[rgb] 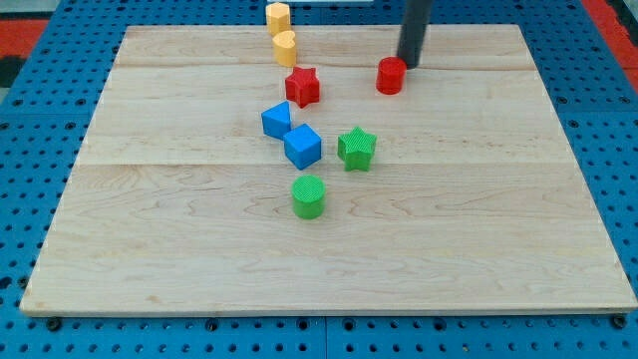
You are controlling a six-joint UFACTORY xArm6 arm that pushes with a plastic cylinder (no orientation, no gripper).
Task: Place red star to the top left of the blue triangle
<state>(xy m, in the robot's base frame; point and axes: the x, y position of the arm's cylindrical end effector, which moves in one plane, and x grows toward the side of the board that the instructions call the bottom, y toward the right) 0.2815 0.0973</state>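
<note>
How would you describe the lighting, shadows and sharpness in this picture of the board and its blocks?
Camera view: even, soft light on the wooden board, no strong glare; the green cylinder and blue cube cast only faint short shadows; block edges look slightly soft; my tip sits just right of the red cylinder, the rod's top cropped.

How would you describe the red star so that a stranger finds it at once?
On the wooden board, look at the upper middle, just below the two yellow blocks. The red star sits there, above the blue blocks; the other red block is round.
</note>
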